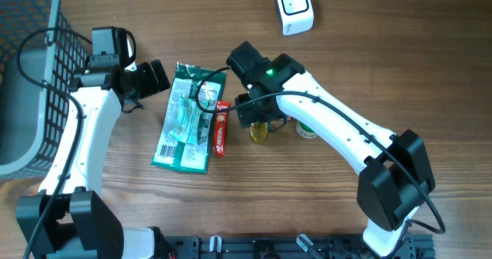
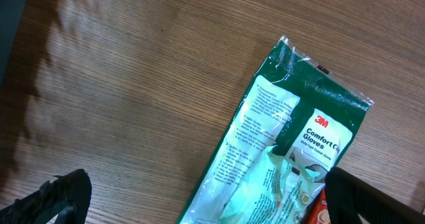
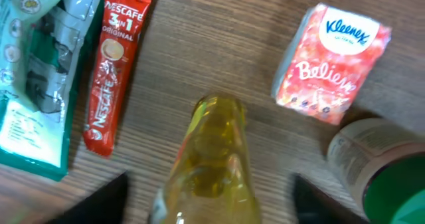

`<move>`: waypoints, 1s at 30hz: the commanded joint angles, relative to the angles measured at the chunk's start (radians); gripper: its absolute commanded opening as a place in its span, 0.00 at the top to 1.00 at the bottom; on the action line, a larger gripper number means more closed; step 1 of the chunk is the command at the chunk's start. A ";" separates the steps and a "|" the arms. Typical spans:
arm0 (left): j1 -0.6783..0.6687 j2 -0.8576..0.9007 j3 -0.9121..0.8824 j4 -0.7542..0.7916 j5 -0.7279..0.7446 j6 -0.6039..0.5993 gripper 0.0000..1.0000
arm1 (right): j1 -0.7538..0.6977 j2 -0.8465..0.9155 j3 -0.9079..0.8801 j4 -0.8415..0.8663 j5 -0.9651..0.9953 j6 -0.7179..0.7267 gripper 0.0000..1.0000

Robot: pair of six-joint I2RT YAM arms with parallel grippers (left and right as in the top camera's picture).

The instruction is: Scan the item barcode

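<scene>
Yellow bottle (image 3: 212,157) — between the right fingers (image 3: 106,204)

The left arm (image 1: 77,136) runs up the left side of the overhead frame and bends right at the wrist, where the left gripper (image 1: 151,76) has its jaws spread wide (their tips sit in the bottom corners of its wrist view). The right arm (image 1: 338,128) stretches from the lower right toward the centre. The right gripper (image 3: 209,201) points downward with its jaws parted.
</scene>
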 commanded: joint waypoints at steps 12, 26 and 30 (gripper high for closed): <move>0.003 -0.004 0.007 0.000 0.008 -0.005 0.00 | 0.009 0.023 -0.002 -0.024 0.027 0.153 0.02; 0.003 -0.004 0.007 0.000 0.008 -0.005 0.00 | 0.009 0.023 -0.008 -0.021 0.027 0.147 0.19; 0.003 -0.004 0.007 0.000 0.008 -0.005 0.00 | 0.009 0.023 -0.008 -0.027 0.023 0.148 0.19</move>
